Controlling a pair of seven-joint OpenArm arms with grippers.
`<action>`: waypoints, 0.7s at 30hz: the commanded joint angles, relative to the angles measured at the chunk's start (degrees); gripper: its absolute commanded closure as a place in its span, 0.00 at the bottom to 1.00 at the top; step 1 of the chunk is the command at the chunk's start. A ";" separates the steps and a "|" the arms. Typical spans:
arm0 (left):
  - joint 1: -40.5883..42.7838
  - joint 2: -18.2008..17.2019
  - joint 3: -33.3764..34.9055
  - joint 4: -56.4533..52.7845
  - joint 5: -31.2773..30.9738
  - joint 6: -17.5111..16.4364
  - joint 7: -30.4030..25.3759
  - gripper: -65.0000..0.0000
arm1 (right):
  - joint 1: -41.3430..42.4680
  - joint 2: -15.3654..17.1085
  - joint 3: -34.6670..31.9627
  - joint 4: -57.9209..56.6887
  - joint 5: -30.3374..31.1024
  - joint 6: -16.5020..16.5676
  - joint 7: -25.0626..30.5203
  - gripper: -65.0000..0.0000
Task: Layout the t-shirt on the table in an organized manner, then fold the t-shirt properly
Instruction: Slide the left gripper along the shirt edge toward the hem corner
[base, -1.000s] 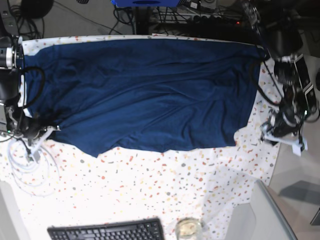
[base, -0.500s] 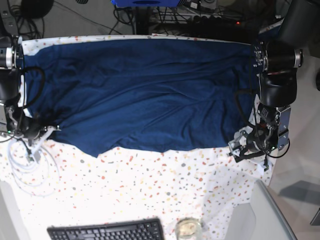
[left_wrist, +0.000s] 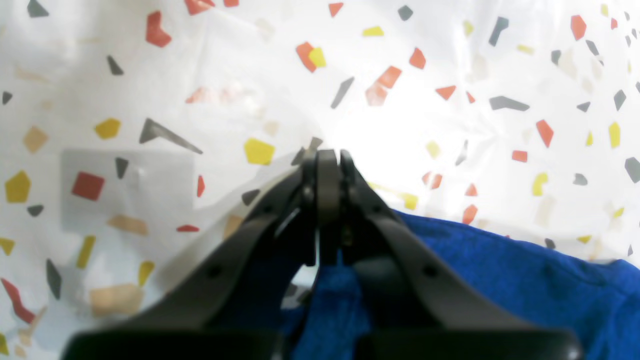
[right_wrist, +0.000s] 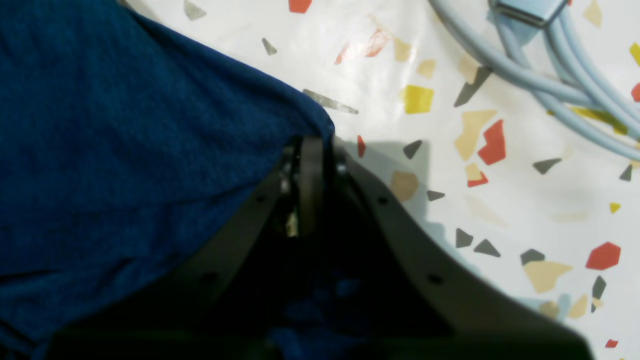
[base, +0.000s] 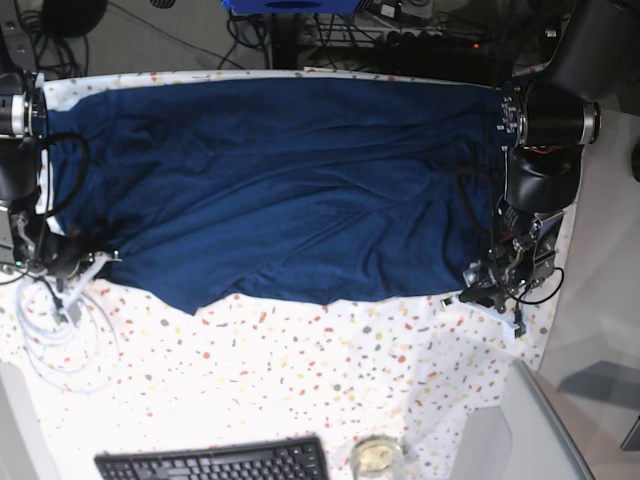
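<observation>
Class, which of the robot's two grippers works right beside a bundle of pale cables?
The right gripper, jaws shut at the t-shirt edge; pale cables lie nearby, none by the left gripper.

In the base view the keyboard (base: 213, 463) is cut off by the bottom edge, and the small round dish (base: 376, 457) beside it is too small to tell what it holds. In the left wrist view the dark fingers (left_wrist: 327, 200) hide where the t-shirt (left_wrist: 500, 285) meets them, and their base is blurred. In the right wrist view the pale cables (right_wrist: 550, 75) run off the top and right edges.
</observation>
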 joint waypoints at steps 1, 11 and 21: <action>-0.88 -0.28 0.14 2.74 -0.16 -0.43 0.39 1.00 | 0.97 0.74 -0.11 0.30 -0.56 0.19 -0.88 1.00; 2.38 -0.63 -0.65 15.23 -0.60 -0.34 10.41 1.00 | 0.97 0.74 -0.20 0.30 -0.65 0.28 -0.88 1.00; 5.98 0.86 -11.64 18.22 -0.25 -0.34 11.73 0.25 | 0.79 0.74 -0.20 0.21 -0.65 0.28 -0.88 1.00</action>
